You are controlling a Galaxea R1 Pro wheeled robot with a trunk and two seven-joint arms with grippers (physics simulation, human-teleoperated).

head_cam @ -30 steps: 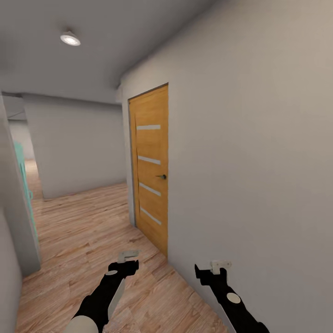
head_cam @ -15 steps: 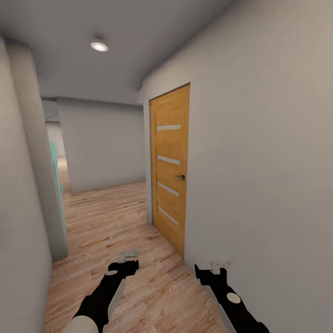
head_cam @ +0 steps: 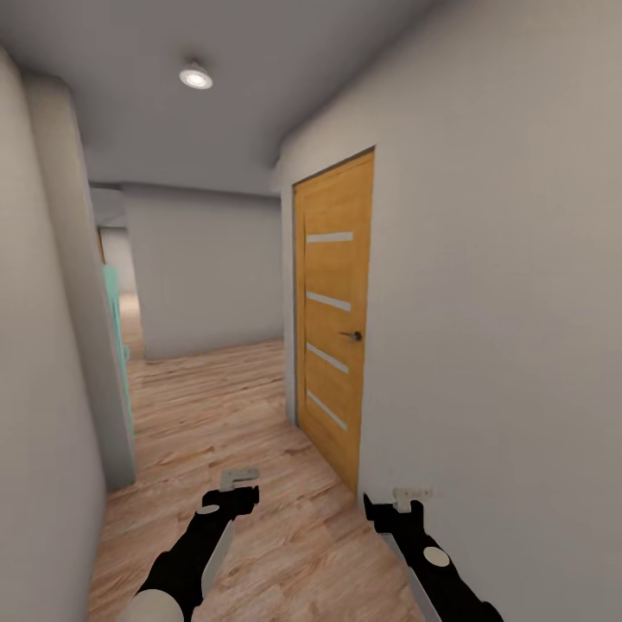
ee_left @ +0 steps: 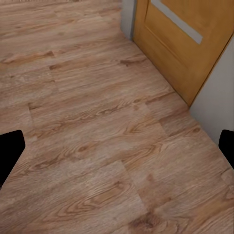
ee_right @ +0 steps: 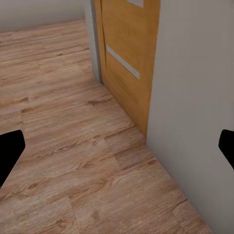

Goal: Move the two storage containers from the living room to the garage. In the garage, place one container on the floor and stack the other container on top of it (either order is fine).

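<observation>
— Corridor space is seen from the head: light wood plank floor (head_cam: 225, 415), pale grey walls (head_cam: 501, 302), and an orange wooden door with four pale slats (head_cam: 333, 320) set closed in the right-hand wall.

— And the pincers?

— The left gripper (head_cam: 238, 478) and right gripper (head_cam: 412, 494) are held low over the planks, jaws spread wide, nothing gripped. A round ceiling lamp (head_cam: 196, 76) is lit overhead.

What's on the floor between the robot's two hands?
Nothing but bare wood plank floor lies between the left gripper and the right gripper in the head view.
</observation>
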